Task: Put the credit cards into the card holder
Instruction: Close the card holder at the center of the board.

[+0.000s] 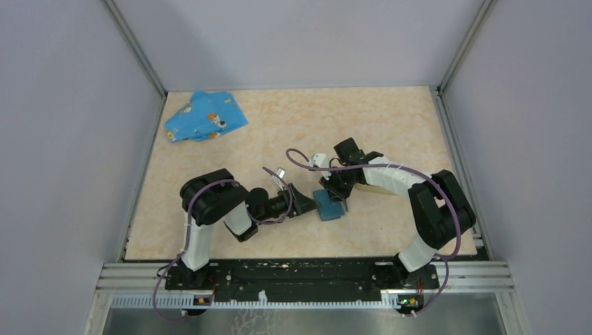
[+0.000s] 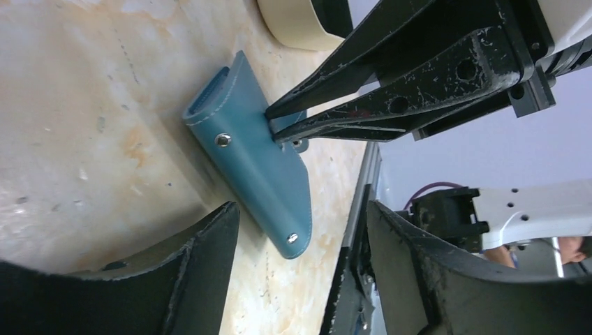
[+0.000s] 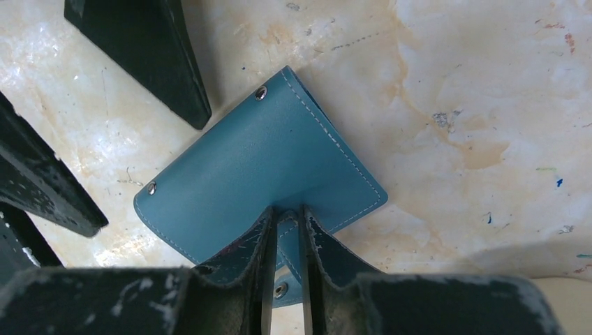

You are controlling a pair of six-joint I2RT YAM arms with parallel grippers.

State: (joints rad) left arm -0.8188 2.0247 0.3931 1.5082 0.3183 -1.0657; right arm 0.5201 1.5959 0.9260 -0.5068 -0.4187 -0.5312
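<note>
the desk [image 1: 363, 118] is a smooth slab with a cream and peach marbled finish, scuffed and flecked up close. about midway between its left and right edges, nearer the near edge than the far one, lies the blue card holder. it is a flat folded pouch of matte teal leather-like material with pale stitching along its rim, rounded corners and small round metal snap studs [image 3: 260, 92]. the right gripper [image 3: 286, 213] comes down on its open edge. the two worn, paint-chipped black fingers are drawn almost together, with only a thin strip of the blue material pinched in the slit between them. the left gripper [image 2: 301, 209] lies low over the desk and faces the case from the left. its broad, curved black fingers [image 3: 160, 56] are spread wide, one beside each studded corner; i cannot tell whether they touch the case. a container sits just beyond the case, toward the right edge, under the right arm. only a curved piece of its smooth beige rim shows, so its contents cannot be made out. a crumpled bright blue cloth [image 1: 206, 117] with small printed figures lies in the far left corner, well apart from both arms.
</note>
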